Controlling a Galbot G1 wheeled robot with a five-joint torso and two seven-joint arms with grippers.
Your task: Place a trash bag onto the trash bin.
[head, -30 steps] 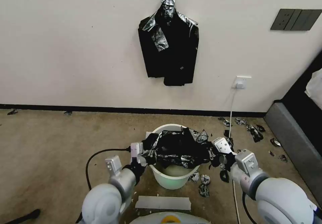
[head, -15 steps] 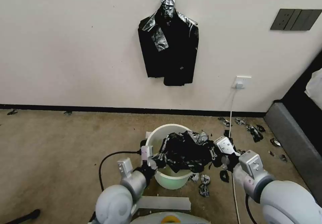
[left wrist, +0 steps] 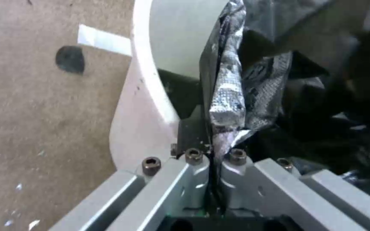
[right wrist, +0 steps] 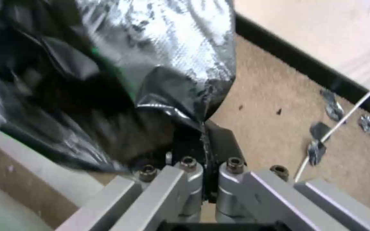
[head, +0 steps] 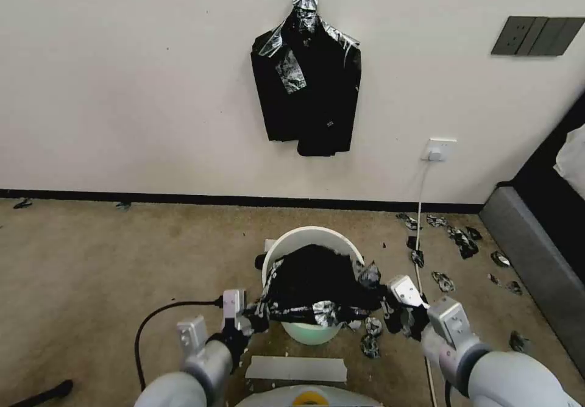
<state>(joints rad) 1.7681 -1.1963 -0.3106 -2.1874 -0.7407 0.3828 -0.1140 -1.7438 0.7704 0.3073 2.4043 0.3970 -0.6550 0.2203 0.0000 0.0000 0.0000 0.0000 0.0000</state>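
Left gripper [head: 259,317] jaws pressed together, pinching a crinkled edge of the trash bag [head: 317,285] just beside the near-left rim of the trash bin [head: 292,240]. Right gripper [head: 384,304] jaws likewise clamped on the bag's opposite edge, beside the bin's right rim. Bag: thin glossy black film, silvery glints along the creases, stretched between both grippers and draped over most of the bin's mouth; far rim bare. Bin: round, smooth cream-white plastic with a rolled rim, standing on tan carpet [head: 122,261]. Torn black scraps [head: 460,239] scattered on the carpet to the right. Thick bundle of black bags [head: 308,84] hangs on the wall behind
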